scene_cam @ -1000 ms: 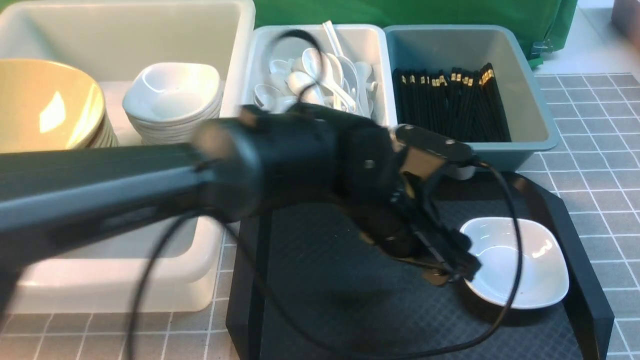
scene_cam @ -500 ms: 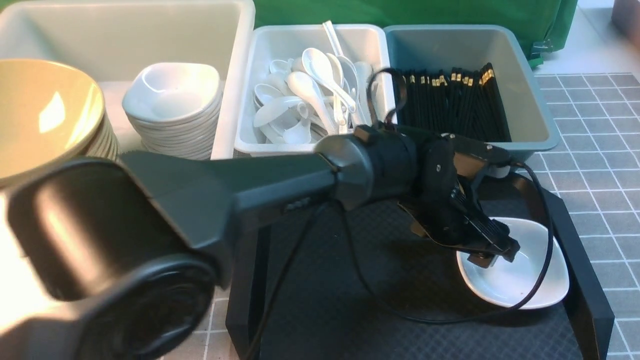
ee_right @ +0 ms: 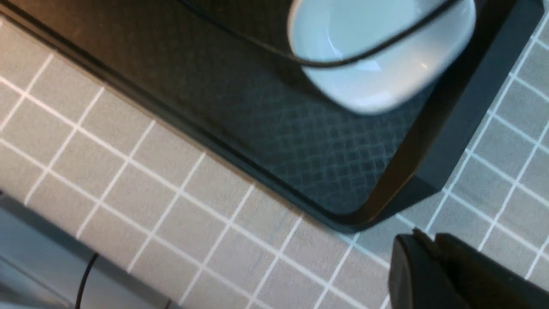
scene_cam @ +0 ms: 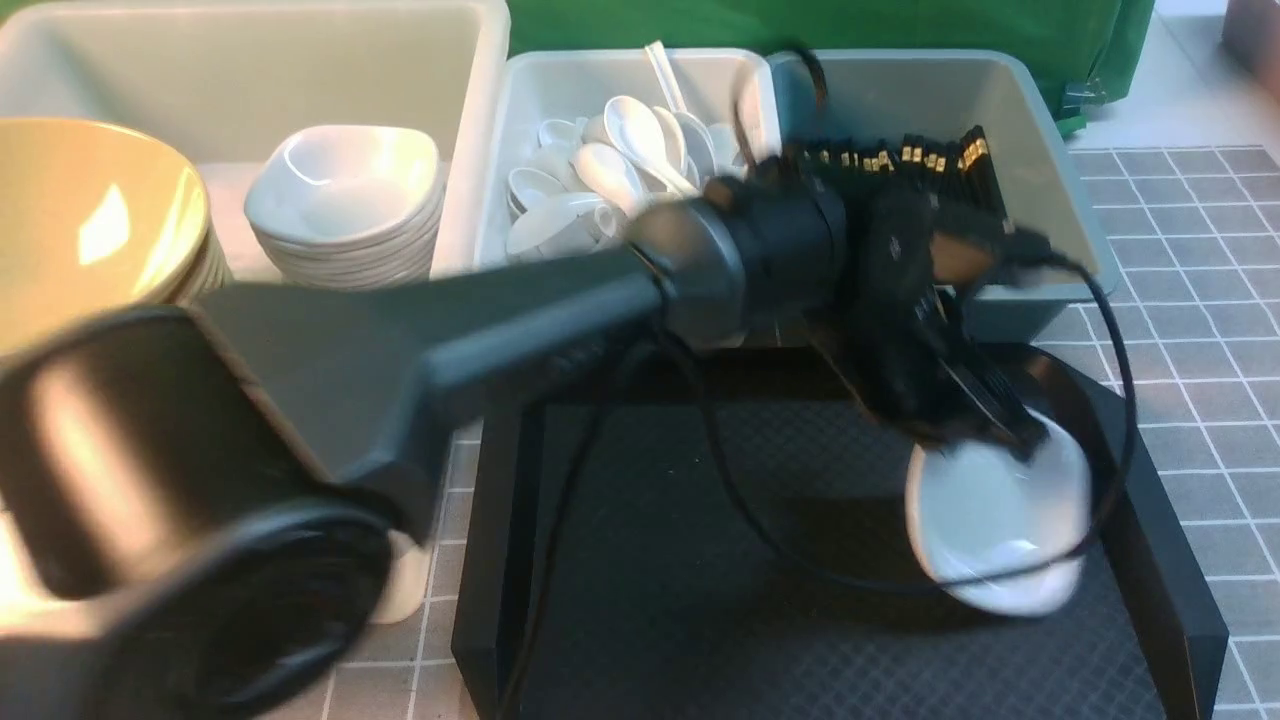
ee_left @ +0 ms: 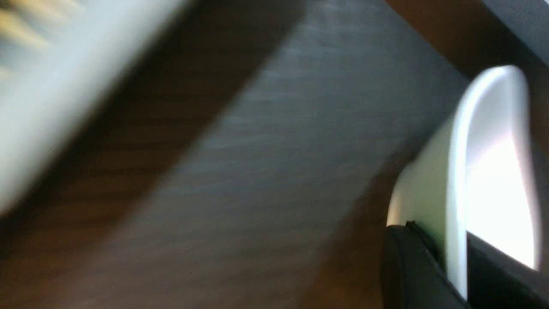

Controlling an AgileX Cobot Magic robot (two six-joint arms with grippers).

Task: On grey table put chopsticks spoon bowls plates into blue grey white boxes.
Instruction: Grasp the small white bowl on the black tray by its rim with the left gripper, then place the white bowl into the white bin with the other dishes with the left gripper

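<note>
Over the right half of the black tray point(scene_cam: 640, 560), your left gripper point(scene_cam: 1000, 432) is clamped shut on the far rim of the small white plate point(scene_cam: 985, 520). The wrist view shows that rim pinched between the two jaws. The plate hangs tilted with its hollow facing you. Its near edge is low over the tray and, as far as the blur lets you tell, clear of it.

The next move likely turns on one relation. The stack of plates point(scene_cam: 345, 200) in the big white tub point(scene_cam: 485, 130) lies far and to the left of the gripper, beyond the tub's right wall. You would probably need to raise and level the plate before it crosses.

Your right gripper point(ee_right: 429, 244) is closed on nothing, hovering over the grey table point(ee_right: 128, 171) beside the tray's corner. The left arm is plainly the one for this carry.
</note>
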